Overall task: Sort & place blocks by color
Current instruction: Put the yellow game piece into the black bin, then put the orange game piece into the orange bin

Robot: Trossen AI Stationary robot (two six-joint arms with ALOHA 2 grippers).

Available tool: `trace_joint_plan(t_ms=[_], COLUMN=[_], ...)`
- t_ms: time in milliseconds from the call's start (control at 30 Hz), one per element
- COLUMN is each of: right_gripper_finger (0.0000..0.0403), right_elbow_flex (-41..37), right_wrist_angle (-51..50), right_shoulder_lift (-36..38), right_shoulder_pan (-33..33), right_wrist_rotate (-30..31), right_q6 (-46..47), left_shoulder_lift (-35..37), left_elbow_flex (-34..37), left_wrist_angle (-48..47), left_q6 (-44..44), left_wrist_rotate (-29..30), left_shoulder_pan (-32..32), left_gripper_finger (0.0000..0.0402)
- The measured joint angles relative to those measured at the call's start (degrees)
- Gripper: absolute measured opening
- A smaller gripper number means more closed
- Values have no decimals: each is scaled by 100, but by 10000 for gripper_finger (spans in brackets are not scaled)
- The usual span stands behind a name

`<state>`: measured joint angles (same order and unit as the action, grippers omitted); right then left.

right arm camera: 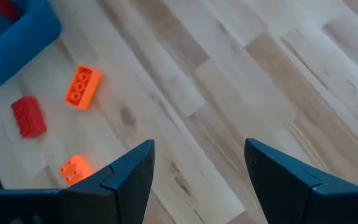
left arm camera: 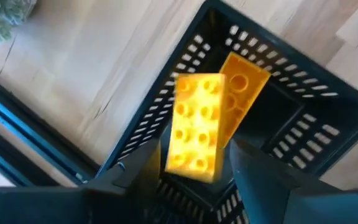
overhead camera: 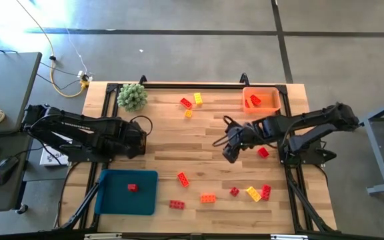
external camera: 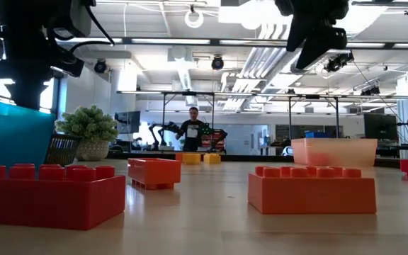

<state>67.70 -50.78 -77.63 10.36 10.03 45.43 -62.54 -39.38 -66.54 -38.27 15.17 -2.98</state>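
Observation:
My left gripper [overhead camera: 139, 140] hangs over a black slotted basket [left arm camera: 291, 124] at the table's left and is shut on a yellow block [left arm camera: 194, 118]. A second yellow block [left arm camera: 241, 87] lies inside the basket. My right gripper [overhead camera: 229, 152] hovers open over bare wood mid-table [right arm camera: 197, 155]. Red, orange and yellow blocks lie loose near the near edge [overhead camera: 208, 198] and near the far edge [overhead camera: 186, 103]. One red block [overhead camera: 133, 188] rests in the blue tray [overhead camera: 112, 200]. Another red block [overhead camera: 255, 101] rests in the orange tray [overhead camera: 272, 93]. My left gripper pinches the yellow block by its near end [left arm camera: 191, 165] between the two fingers, coming from above and pointing down. The block is lifted clear over the basket's opening, its studded face toward the wrist camera and its length running on beyond the fingers.
A green spiky plant ball [overhead camera: 133, 97] sits at the far left corner. A red block [overhead camera: 263, 153] lies just right of my right gripper. In the low view a person [external camera: 192, 134] stands far behind the table. Bare wood stretches across the table's middle.

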Motion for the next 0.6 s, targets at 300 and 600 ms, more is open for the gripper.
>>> trace_joint_plan(t_ms=[300, 600], right_gripper_finger=[236, 236], right_elbow_flex=[0, 0], right_wrist_angle=[897, 1366], right_shoulder_lift=[-407, -899], right_shoulder_pan=[680, 1251], right_wrist_rotate=[217, 202], right_q6=[-924, -1527], left_shoulder_lift=[-2, -1], left_elbow_flex=[0, -4], left_wrist_angle=[147, 163], left_q6=[-65, -174], left_wrist_rotate=[-4, -130], left_shoulder_pan=[0, 0], left_gripper_finger=[203, 202])
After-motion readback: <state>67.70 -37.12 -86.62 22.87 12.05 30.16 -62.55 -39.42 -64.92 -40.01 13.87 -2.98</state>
